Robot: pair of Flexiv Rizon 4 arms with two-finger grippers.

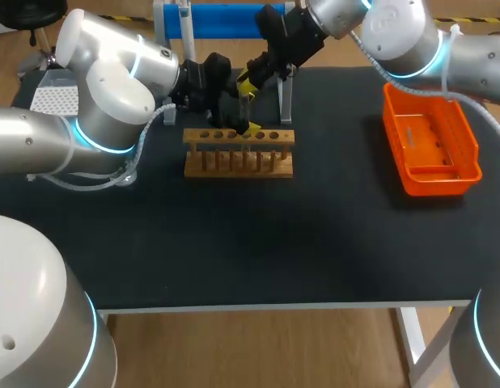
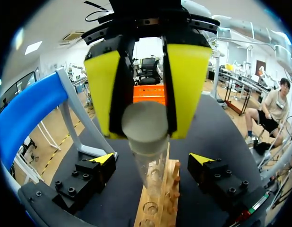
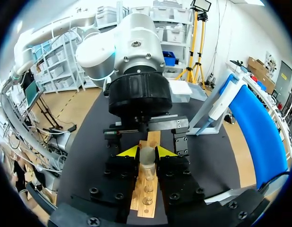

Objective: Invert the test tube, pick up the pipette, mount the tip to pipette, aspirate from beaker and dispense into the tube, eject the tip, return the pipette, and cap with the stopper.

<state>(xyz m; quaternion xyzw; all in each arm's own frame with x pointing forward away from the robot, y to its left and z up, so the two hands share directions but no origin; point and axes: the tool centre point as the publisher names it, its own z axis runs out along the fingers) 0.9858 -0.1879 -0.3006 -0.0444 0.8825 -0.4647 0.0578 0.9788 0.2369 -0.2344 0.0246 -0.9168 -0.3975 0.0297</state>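
While right tool (image 3: pixel 147 151) clamps one test tube (image 3: pixel 147 161) over one rack (image 1: pixel 238 170), left tool (image 2: pixel 151 159) gapes wide; one orange tray (image 1: pixel 434 184), tabletop's right edge.

No legible text, label, brand, number or sign on anything on the table (image 1: pixel 258 234).

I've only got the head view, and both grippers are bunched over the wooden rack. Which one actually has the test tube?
Observer: The right gripper is shut on the test tube; its own wrist view shows both yellow tips against it.
Operator: And the left one?
Observer: The left gripper is open, with one finger on either side of the tube and neither touching it.
Operator: Any liquid in the tube?
Observer: None that I can see. In the left wrist view the glass looks clear.
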